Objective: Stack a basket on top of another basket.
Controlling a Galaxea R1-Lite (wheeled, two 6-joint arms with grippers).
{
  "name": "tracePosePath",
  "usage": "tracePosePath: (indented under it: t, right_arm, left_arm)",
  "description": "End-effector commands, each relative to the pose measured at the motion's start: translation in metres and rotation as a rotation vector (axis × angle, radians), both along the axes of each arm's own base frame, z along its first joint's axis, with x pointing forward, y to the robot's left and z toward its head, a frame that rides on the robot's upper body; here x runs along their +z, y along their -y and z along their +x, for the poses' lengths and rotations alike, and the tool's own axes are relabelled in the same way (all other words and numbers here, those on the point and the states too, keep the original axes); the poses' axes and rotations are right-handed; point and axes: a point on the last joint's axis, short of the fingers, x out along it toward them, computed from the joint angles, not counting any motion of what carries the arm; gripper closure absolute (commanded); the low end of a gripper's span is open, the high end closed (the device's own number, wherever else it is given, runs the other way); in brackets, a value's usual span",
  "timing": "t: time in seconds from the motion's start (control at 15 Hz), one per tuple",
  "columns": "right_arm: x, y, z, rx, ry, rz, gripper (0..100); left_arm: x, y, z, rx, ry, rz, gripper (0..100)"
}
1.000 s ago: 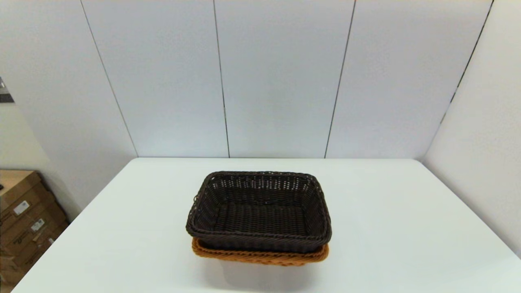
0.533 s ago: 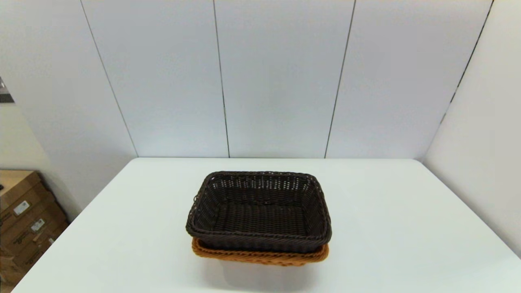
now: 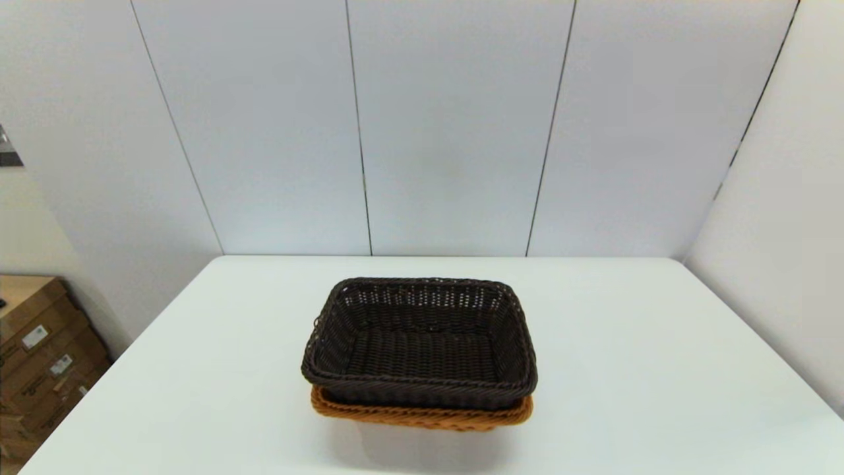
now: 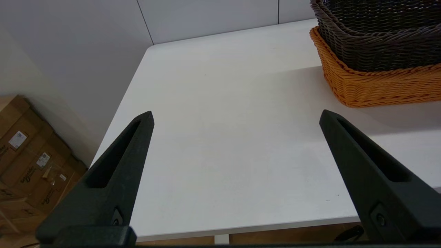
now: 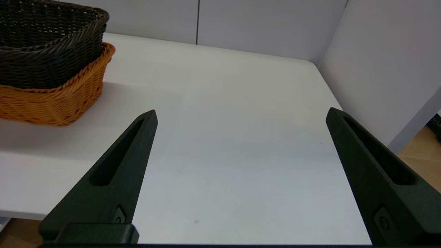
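A dark brown, almost black rectangular woven wicker basket point(image 3: 419, 343) sits nested in an orange-tan rectangular woven wicker basket point(image 3: 422, 415) at the lower centre of the head view, on a white table point(image 3: 626, 369). Only the tan basket's braided rim and a strip of its near wall show beneath the dark one, whose rim stands higher. Both baskets are upright and roughly square to each other. The left gripper point(image 4: 236, 115), its two black fingers spread wide and holding nothing, hangs near the table's front edge, well apart from the stack, which appears at the upper right of its wrist view. The right gripper point(image 5: 241, 113), likewise spread wide and empty, sits over the table's other front part, with the stack at the upper left of its view. Brown cardboard boxes point(image 3: 39, 356) stand at the lower left of the head view, beside the table.
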Motion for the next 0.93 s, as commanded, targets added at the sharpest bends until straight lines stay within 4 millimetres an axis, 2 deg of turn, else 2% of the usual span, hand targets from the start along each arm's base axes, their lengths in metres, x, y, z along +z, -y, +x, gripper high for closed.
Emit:
tracePosePath:
  t: [0.07,0.93]
  right_arm:
    - [-0.0005,0.0000,0.0003,-0.001,-0.003,0.003,0]
    - [-0.0005,0.0001,0.0003,-0.003,-0.003,0.026,0]
  left_arm:
    - [0.0000,0.0000,0.0001,0.001,-0.001,0.001,0]
    - [0.0000,0.0000,0.0001,-0.001,-0.001,0.001,0]
